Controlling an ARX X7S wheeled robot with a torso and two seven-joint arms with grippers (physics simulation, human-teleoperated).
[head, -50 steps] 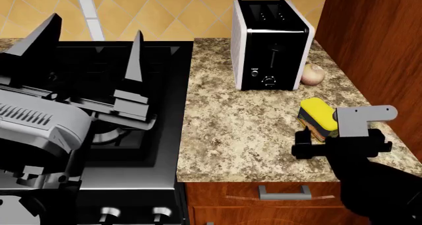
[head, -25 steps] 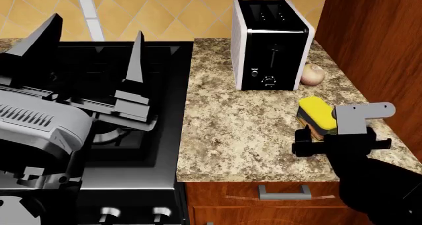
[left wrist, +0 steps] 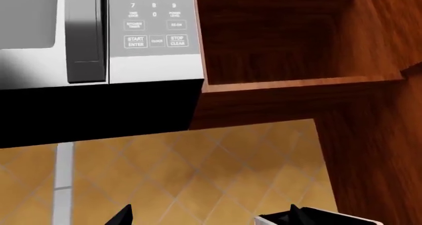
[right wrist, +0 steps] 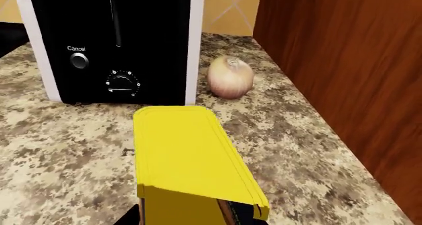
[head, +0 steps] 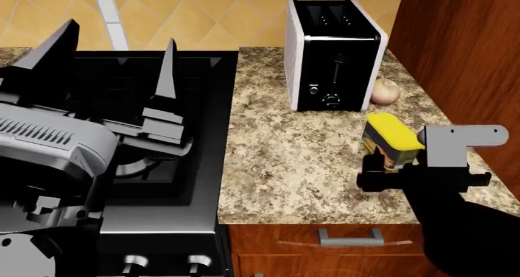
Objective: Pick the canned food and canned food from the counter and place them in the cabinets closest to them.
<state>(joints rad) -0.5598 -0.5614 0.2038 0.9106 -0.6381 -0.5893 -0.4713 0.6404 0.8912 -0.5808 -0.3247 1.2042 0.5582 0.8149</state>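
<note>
The counter (head: 309, 167) is bounded by the stove (head: 162, 106) and a cabinet (head: 463, 52) wall. The yellow tin (head: 391, 140) is held by the right gripper (head: 406, 167) near the front edge, its long axis toward the toaster (head: 333, 52), open granite alongside. The left gripper (head: 106, 70) is spread wide above the stove.

The right gripper (head: 388, 169), its fingers (head: 371, 178) clamped on the flat yellow tin (head: 391, 142), now holds it higher than a second ago, tilted and lifted clear of the granite surface (head: 301, 161), slightly nearer the toaster (head: 333, 55).
</note>
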